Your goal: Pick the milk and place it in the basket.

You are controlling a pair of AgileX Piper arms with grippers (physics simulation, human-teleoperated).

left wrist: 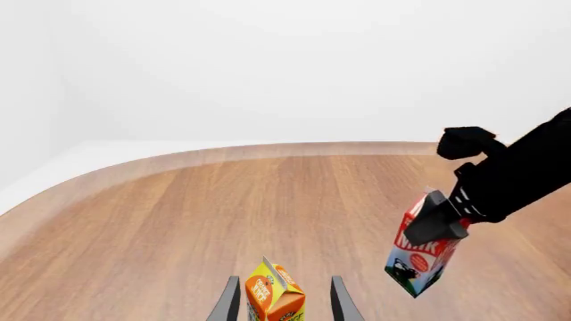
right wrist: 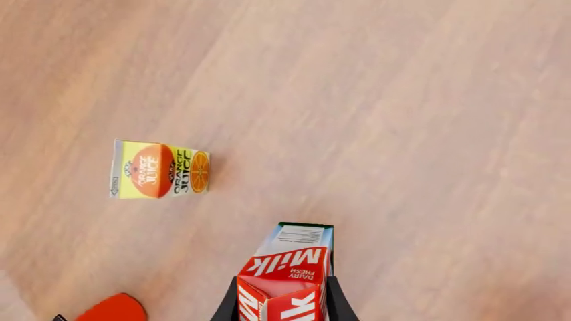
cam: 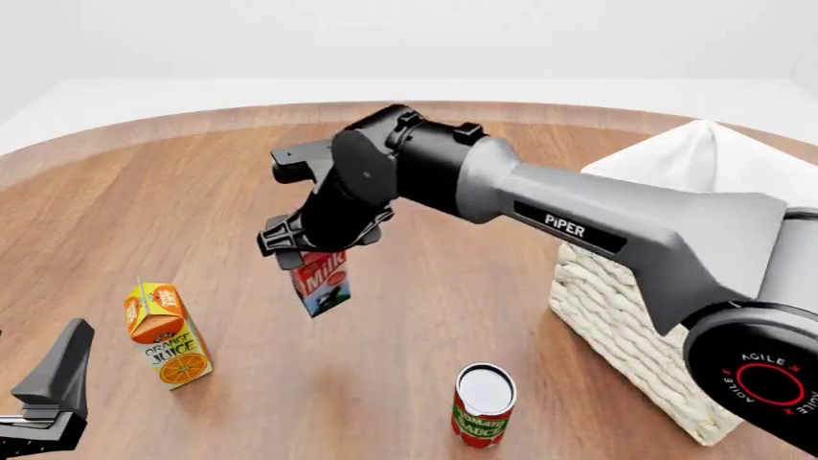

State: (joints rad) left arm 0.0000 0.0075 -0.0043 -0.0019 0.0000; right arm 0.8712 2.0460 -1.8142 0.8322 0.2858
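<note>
The red milk (cam: pixel 321 282) carton hangs tilted above the wooden table, held at its gable top by my right gripper (cam: pixel 297 251), which is shut on it. Through the right wrist camera the milk (right wrist: pixel 287 277) sits between the two fingers, its white lettering facing the camera. The left wrist camera shows the milk (left wrist: pixel 422 251) lifted off the tabletop under the black right gripper (left wrist: pixel 439 224). The pale wicker basket (cam: pixel 626 316) with white cloth stands at the right of the table. My left gripper (cam: pixel 52 402) is low at the front left, open, with its fingers (left wrist: pixel 229 302) apart.
An orange-yellow juice carton (cam: pixel 167 334) stands upright at the front left, just ahead of the left gripper. A red-green round can (cam: pixel 484 406) stands at the front centre, left of the basket's near corner. The table's curved far edge (cam: pixel 192 120) runs behind.
</note>
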